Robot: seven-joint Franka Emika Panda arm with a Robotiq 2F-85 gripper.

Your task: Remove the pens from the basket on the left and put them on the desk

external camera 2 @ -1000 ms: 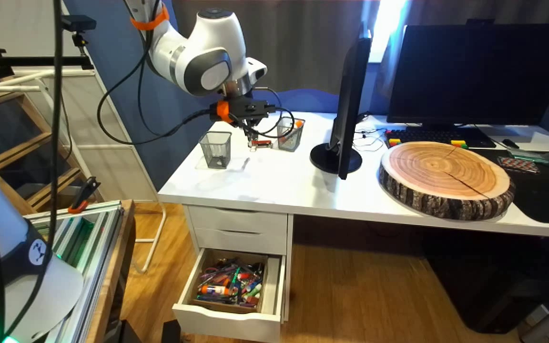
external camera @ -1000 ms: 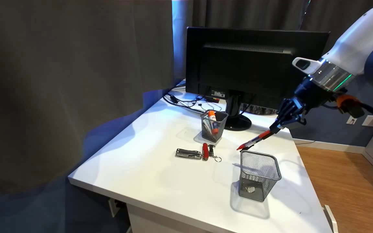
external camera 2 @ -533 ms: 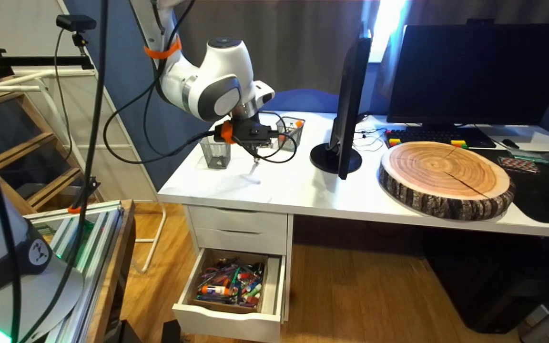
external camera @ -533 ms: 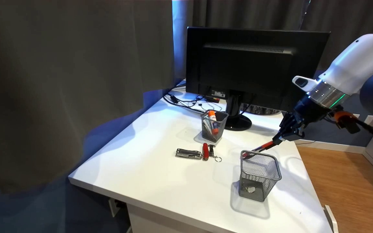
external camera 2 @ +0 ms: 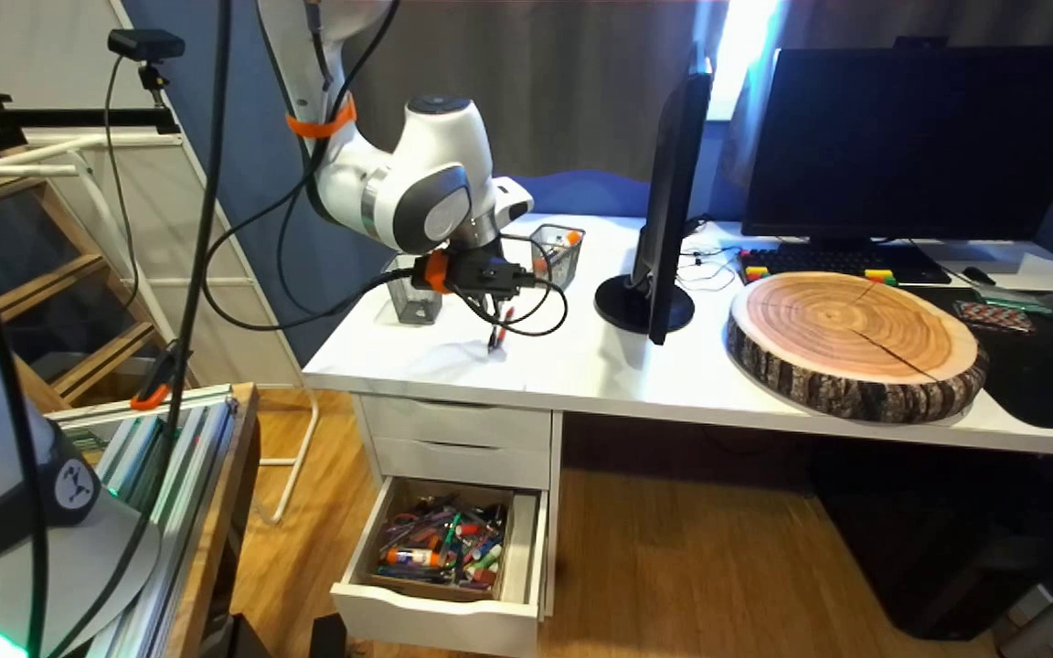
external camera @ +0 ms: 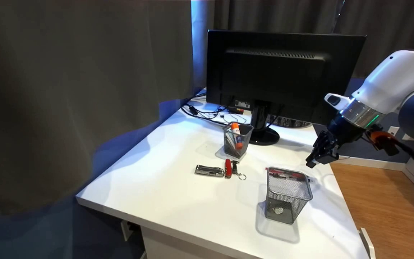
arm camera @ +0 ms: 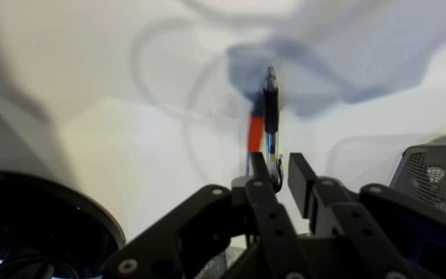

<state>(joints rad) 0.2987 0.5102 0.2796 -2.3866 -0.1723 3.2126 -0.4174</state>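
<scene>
A red pen [arm camera: 255,133] and a clear pen with a black grip [arm camera: 271,112] lie side by side on the white desk [external camera: 178,194]. The red pen also shows in an exterior view [external camera 2: 502,329], and through the mesh in an exterior view [external camera: 293,175]. The grey mesh basket [external camera: 286,199] stands upright beside them, also in an exterior view [external camera 2: 415,306] and at the wrist view's right edge [arm camera: 432,148]. It holds only a small pale item. My gripper [arm camera: 277,162] is open with nothing between its fingers, above the pens, and in an exterior view [external camera: 311,162].
A second mesh cup [external camera: 237,144] holds an orange glue stick [external camera: 236,135]. A multi-tool [external camera: 209,171] and a red pocket knife [external camera: 228,168] lie on the desk. A monitor [external camera: 282,72] stands behind. A wood slab [external camera 2: 856,338] sits further along.
The gripper came down behind the basket with the pens in it, then opened. The pens now lie on the desk, apart from the fingers.
</scene>
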